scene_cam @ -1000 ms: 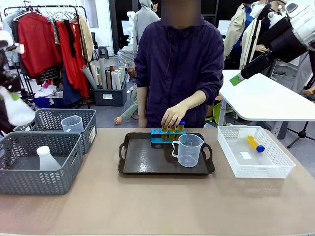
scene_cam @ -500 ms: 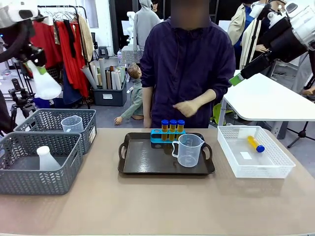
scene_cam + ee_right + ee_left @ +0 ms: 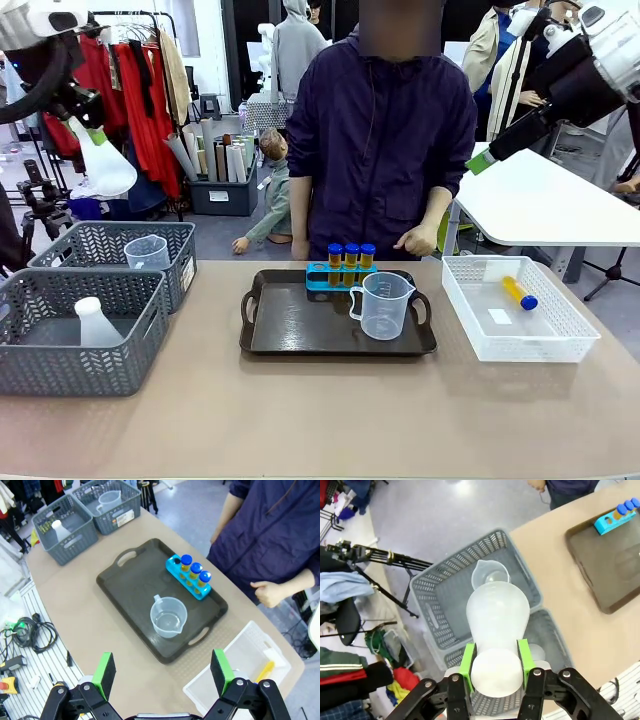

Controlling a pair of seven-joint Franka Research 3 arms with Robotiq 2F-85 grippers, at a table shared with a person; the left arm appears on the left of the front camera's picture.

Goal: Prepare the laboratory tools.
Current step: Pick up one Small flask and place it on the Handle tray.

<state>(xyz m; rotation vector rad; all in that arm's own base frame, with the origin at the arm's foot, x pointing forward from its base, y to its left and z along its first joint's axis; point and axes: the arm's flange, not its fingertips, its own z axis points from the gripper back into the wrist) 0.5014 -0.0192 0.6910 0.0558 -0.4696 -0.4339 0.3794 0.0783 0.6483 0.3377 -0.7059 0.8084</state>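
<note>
- Left wrist view: left gripper (image 3: 496, 656) clenched on translucent white conical plastic flask (image 3: 497, 612), now raised high over grey plastic lattice baskets (image 3: 425, 595).
- Right gripper (image 3: 162, 672) released, idle.
- Person's hand (image 3: 415, 240) has left the blue-capped amber test tubes (image 3: 351, 255); flask likely goes to the dark tray (image 3: 300, 325) next.

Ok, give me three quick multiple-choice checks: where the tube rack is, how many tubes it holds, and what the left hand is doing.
1. The blue rack stands: A at the dark tray's far edge; B at its near edge; C off it altogether.
2. Blue-capped tubes in the rack: A one; B five; C three.
3. The left hand is: A open, empty; B shut on the conical flask; C shut on a tube.
Key: 1 A, the rack sits along the rim away from the robot. 2 C, three blue caps show in a row. 3 B, the green pads clamp the flask's neck.
</note>
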